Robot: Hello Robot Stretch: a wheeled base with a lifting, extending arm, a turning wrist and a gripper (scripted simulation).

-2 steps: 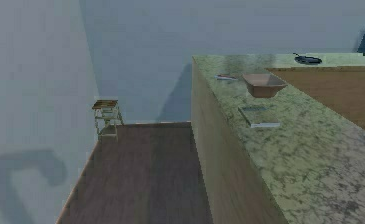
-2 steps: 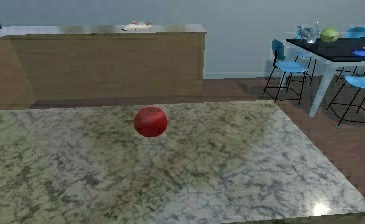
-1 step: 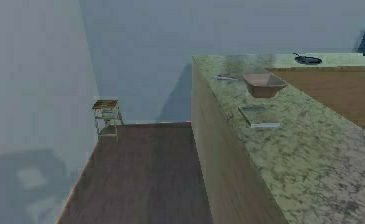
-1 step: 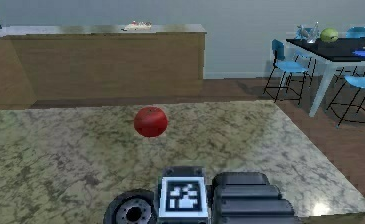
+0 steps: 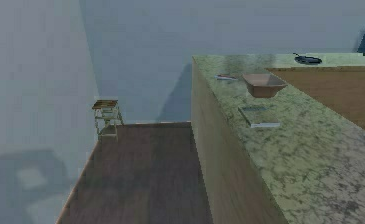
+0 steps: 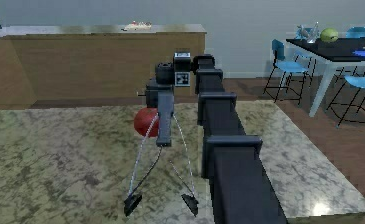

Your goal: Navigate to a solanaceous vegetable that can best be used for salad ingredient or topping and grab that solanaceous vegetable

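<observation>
One red round tomato (image 6: 143, 122) is sitting on the speckled green desk (image 6: 50, 160) in the arm side view, just left of the dark arm (image 6: 225, 140) that is reaching up from the near edge. The dark body of the jaws is showing right beside the tomato, with two thin fingers (image 6: 133, 206) pointing toward the near side. The jaws are released and not grasping anything, and the tomato is lying on the desk right at them. Beyond, a second desk (image 6: 90, 65) with a wooden front is running along the far wall and carrying a plate (image 6: 140, 25), and blue chairs (image 6: 287, 62) are standing at the far right. In the forward view, the speckled desk (image 5: 320, 170) is stretching along the right, bearing a brown bowl (image 5: 263, 82), a flat grey thing (image 5: 260, 118) and, farther off, a dark pan (image 5: 308, 59). A small stool (image 5: 106, 112) is standing by the left wall on the wooden floor (image 5: 140, 175).
</observation>
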